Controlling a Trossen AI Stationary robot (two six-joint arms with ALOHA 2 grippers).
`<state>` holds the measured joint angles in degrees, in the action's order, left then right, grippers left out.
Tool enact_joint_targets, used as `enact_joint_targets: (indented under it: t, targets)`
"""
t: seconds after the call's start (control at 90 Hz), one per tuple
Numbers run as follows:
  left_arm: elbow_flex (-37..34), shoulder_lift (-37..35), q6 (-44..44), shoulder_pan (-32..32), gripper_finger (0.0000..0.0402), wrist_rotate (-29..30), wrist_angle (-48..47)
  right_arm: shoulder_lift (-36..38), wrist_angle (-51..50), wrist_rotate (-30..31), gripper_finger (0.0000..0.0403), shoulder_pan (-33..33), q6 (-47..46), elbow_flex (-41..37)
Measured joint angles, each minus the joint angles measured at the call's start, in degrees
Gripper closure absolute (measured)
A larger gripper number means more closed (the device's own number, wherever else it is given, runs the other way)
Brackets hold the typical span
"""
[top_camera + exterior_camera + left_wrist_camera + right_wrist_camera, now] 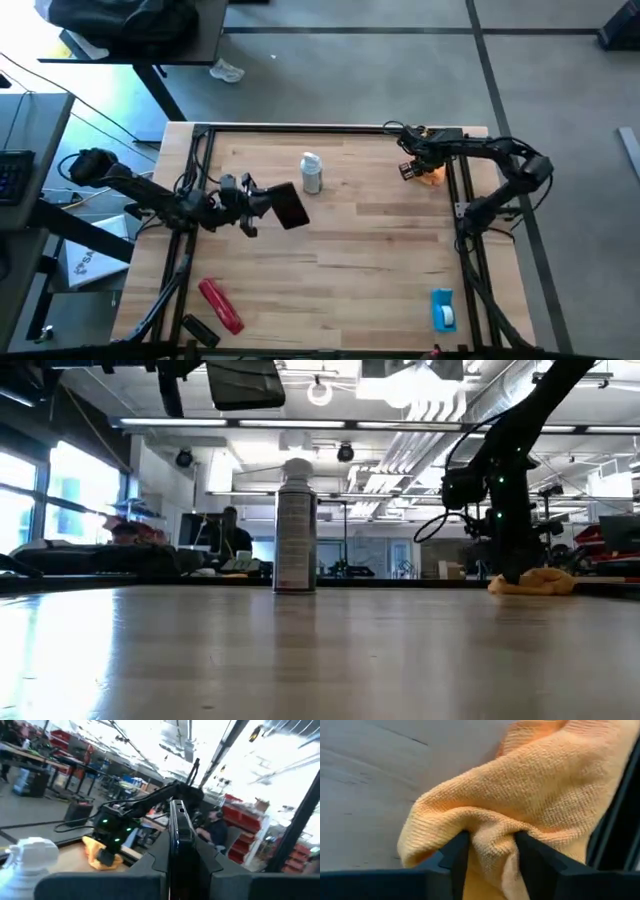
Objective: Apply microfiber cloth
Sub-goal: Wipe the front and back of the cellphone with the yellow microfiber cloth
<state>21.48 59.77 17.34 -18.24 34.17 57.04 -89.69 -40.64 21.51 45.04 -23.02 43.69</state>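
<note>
Where the pale wooden table (370, 240) runs nearest the lower edge of the high view, a red oblong object (221, 304) lies at lower left and a blue-and-white item (443, 309) at lower right. Farther up, at the middle left, the left claw (290, 208) hangs above the boards gripping a flat dark panel (179, 837) edge-on between its fingers. Just beyond it stands a white spray can (312, 172), upright near the top centre. At the upper right, close to the table's black rail, the right claw (420, 166) is down on the microfiber cloth (431, 175), its fingers narrowed onto a pinched ridge of the orange fabric (492, 845); the cloth bunches around both fingertips and spreads onto the bare wood beside them. In the low view the cloth (535, 581) sits as a low heap on the right of the table, and behind it an open workshop shows bright ceiling lights, windows at left and a seated person (232, 540).
</note>
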Motion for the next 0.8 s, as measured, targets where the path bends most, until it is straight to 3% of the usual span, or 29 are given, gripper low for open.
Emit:
enact_joint_targets:
  t: [0.133,0.378,0.644,0.8]
  targets:
    - [-0.53,0.02,1.60,0.00,0.0387,-0.07,-0.07,0.18,0.63,0.12,0.0390,-1.14,0.22,-0.93]
    - [-2.05,0.00,2.57,-0.02,0.0387,1.39,-0.50,5.72,-1.12,-0.48,0.0402,-9.73,-0.49,-0.95]
    - [-7.13,0.09,20.29,-0.37,0.0387,6.45,-5.82,18.16,1.20,0.95,0.0403,-32.35,-8.01,-0.90]
    - [-12.05,0.86,33.97,-1.42,0.0387,10.21,-6.40,20.42,8.79,3.92,0.0403,-46.63,-9.64,-0.90]
